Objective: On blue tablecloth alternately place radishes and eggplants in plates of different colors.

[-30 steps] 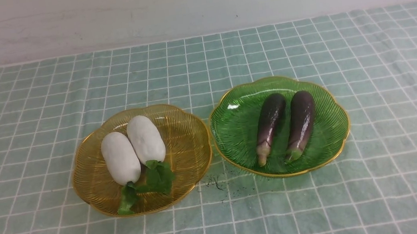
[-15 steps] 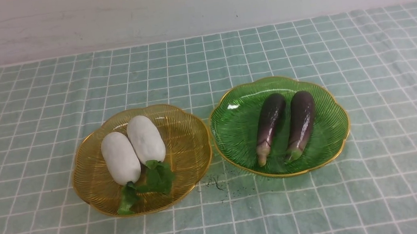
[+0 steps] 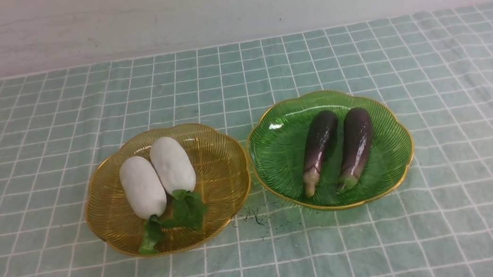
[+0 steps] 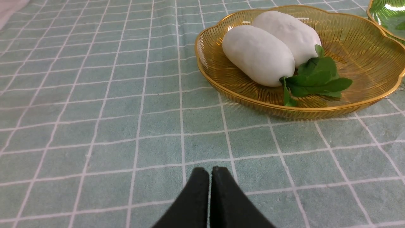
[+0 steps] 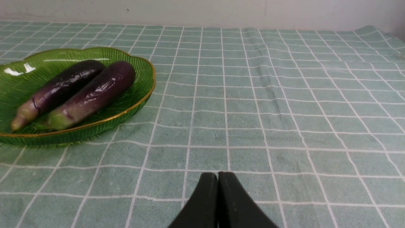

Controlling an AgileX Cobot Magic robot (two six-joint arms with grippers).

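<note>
Both pairs of jaws are pressed together and empty while the radishes (image 3: 156, 176) lie at nine o'clock in the amber plate (image 3: 223, 179) and the glossy, likely slippery eggplants (image 3: 338, 148) at three o'clock in the green plate (image 3: 277, 153), best pinched mid-body.

two white radishes (image 3: 156, 176) side by side in amber plate (image 3: 223, 179), two purple eggplants (image 3: 338, 149) in green plate (image 3: 277, 153), on teal checked tablecloth (image 3: 37, 137)
</note>
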